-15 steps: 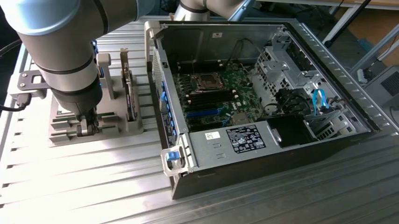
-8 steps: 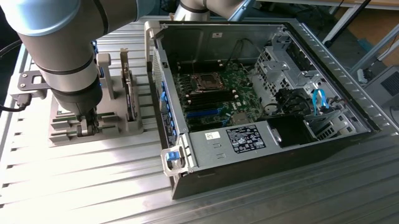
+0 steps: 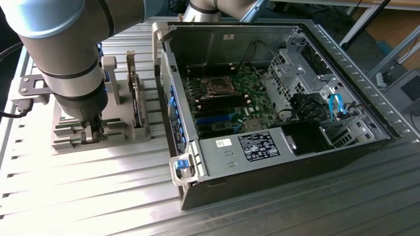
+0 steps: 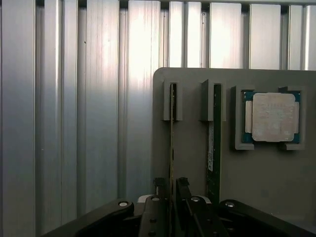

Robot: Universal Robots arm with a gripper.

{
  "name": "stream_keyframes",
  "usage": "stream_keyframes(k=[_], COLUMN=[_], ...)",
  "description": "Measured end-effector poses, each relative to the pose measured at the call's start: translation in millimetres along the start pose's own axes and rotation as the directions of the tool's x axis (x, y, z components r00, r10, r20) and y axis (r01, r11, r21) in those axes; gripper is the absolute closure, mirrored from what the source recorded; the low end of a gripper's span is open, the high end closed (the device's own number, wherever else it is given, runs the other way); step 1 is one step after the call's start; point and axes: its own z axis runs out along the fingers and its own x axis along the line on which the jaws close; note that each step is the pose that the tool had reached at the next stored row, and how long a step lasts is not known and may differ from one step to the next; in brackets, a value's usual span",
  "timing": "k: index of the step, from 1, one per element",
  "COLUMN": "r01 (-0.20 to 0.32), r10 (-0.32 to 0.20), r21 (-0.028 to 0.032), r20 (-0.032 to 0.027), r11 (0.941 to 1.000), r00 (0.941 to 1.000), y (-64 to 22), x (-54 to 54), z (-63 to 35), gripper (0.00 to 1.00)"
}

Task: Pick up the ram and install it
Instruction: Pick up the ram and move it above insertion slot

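Your gripper (image 4: 171,185) straddles the ram (image 4: 172,133).
Jaws mostly shut, nothing gripped; ram sits in its holder (image 4: 190,148), pickup and install both left.

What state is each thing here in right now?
Thin long ram stick: standing on edge in grey slotted holder, not gripped.
Gripper: mostly shut, straddling the ram stick.
Square silver processor chip: lying flat in holder recess.
Dark expansion card: standing in its slot.
Black computer case: open, side cover off.
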Motion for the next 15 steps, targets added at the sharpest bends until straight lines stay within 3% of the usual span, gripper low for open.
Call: stream_keyframes(k=[3,15], r01=[0.0,0.0], r10=[0.0,0.0], r21=[-0.0001,0.0], r20=[0.0,0.0], r11=[1.0,1.0], r00=[1.0,1.0], y=[0.0,0.0], x=[0.1,0.2], z=[0.0,0.0], gripper=[0.88,0.88])
